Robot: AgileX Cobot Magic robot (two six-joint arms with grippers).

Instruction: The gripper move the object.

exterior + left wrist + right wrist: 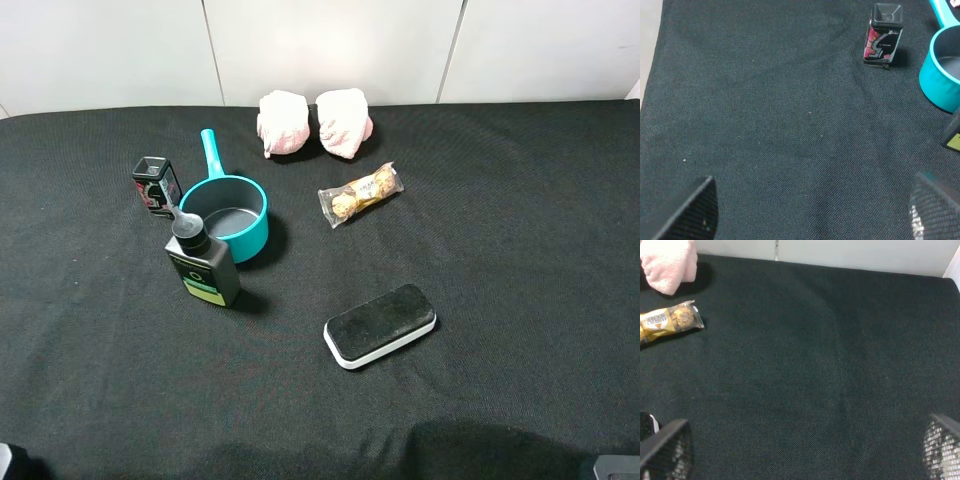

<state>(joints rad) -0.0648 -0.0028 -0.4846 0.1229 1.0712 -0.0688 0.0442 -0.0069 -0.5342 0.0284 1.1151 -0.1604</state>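
Approach step, I judge: the eraser [380, 325] lies free on the bench [520, 260]. The left claw [812, 215] and right claw [802, 455] gape empty, away from the eraser; next, one must reach it.

Of the left gripper [812, 212] only two fingertips [690, 212] show: black, wedge-shaped, covered in a fine woven grid texture, one flecked with pale specks. The right gripper [804, 450] has the same gridded pads [665, 450], dark grey, one with a whitish sheen. In the high view a small grey piece of the right arm [615, 467] shows.
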